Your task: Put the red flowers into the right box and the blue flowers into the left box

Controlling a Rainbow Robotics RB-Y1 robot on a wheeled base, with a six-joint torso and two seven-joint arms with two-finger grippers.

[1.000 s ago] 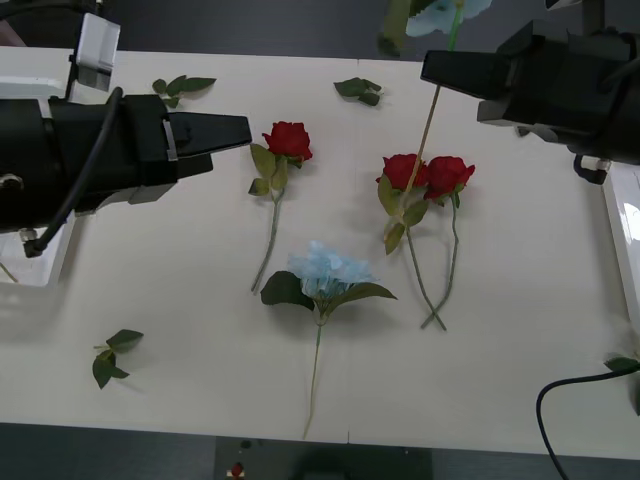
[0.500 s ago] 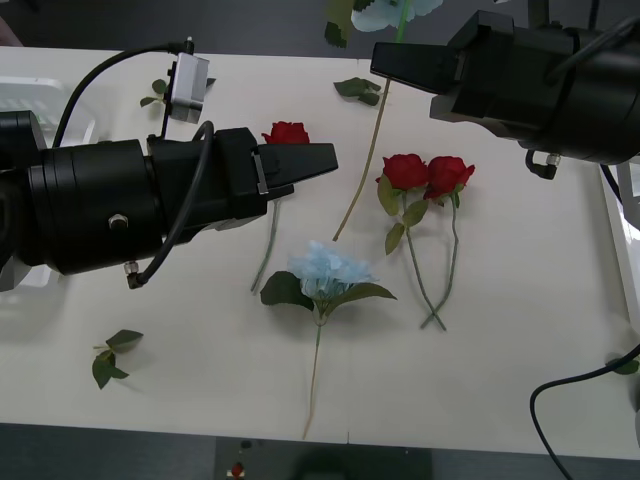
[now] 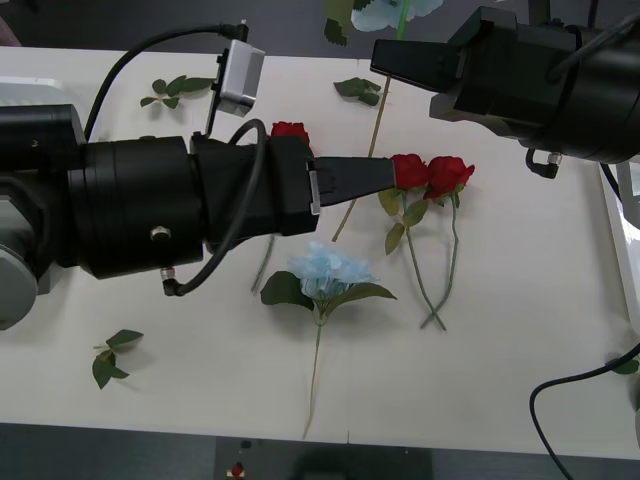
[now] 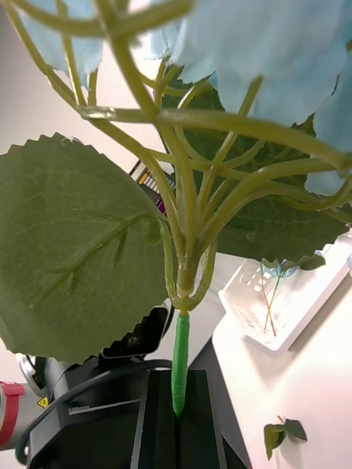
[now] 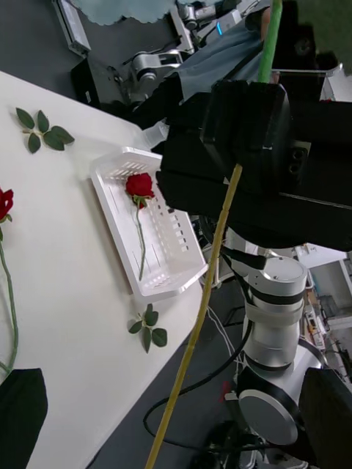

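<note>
- The right claw (image 3: 385,58) is clamped on the stem of a blue flower (image 3: 385,12), holding it in the air over the bench's (image 3: 520,380) far edge.
- The left claw (image 3: 385,172) reaches across mid-bench, its tips just beside that hanging stem and a pair of red flowers (image 3: 430,175); its fingers stand apart.
- A second blue flower (image 3: 330,272) lies on the bench, near the front.
- One red rose (image 5: 139,185) lies in the right box (image 5: 165,275).
- The left box (image 4: 282,304) holds stems.
</note>
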